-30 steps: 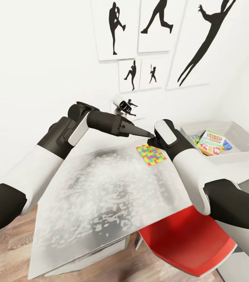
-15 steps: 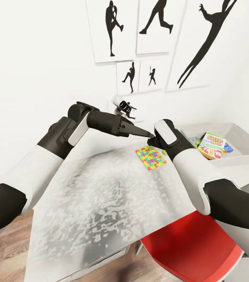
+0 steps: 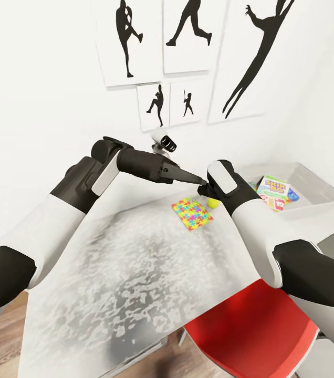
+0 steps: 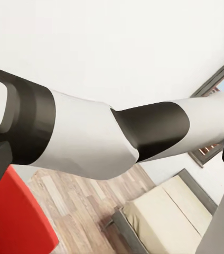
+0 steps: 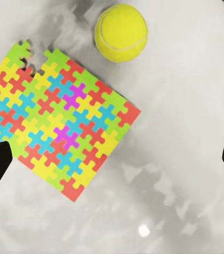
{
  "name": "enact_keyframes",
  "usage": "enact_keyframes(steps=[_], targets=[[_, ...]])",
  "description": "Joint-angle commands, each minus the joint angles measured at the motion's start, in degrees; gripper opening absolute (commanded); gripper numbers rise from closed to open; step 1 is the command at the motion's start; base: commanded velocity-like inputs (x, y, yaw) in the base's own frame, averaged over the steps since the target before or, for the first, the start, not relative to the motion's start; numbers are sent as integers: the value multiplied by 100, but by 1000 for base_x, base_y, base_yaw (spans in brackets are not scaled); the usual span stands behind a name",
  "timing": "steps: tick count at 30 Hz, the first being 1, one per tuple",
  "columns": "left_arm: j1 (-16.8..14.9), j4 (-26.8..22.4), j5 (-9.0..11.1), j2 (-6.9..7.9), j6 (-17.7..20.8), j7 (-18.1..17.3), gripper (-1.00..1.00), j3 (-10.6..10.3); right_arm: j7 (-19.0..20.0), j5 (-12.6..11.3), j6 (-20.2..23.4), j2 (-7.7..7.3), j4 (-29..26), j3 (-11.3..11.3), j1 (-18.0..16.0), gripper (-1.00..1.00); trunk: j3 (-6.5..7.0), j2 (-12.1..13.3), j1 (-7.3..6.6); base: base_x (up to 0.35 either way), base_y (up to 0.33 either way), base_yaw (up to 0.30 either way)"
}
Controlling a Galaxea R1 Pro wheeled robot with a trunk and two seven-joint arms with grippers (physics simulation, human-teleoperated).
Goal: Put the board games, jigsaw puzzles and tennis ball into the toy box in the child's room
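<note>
Head view: grey sloping-sided toy box [image 3: 322,193] already holds, seemingly, several game boxes; multicoloured jigsaw mat [image 5: 59,119] and yellow-green tennis ball [image 5: 121,32] remain below the spread right gripper [image 5: 112,159].

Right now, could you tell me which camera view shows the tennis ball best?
The right wrist view: the tennis ball appears whole and large on the table, apart from the jigsaw puzzle. In the head view it is a small yellow spot partly hidden behind the right arm. The left wrist view faces the floor and bed instead.
</note>
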Motion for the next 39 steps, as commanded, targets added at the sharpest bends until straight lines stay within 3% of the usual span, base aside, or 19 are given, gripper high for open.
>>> enact_keyframes(steps=[1, 13, 21, 28, 39], targets=[[-8, -2, 12, 6, 60, -20, 100, -15, -44, -44, 27, -4, -3, 29, -6, 100, -9, -9, 3, 14, 0, -101], [-6, 45, 23, 70, 60, -8, 100, -18, -44, -44, 27, -4, -3, 29, -3, 100, -9, -9, 3, 3, 0, -22], [-8, 732, 24, 64, 60, 16, 100, -1, -44, -44, 27, -4, -3, 29, -6, 100, -9, -9, 3, 0, 0, 0], [-8, 879, 21, 64, 60, 18, 100, 177, -44, -44, 27, -4, -9, 29, -6, 100, -9, -9, 3, 0, 0, 0], [-8, 896, -9, 50, 60, 18, 100, 282, -44, -44, 30, -4, -14, 29, -12, 100, 188, 432, -239, 0, 0, 0]])
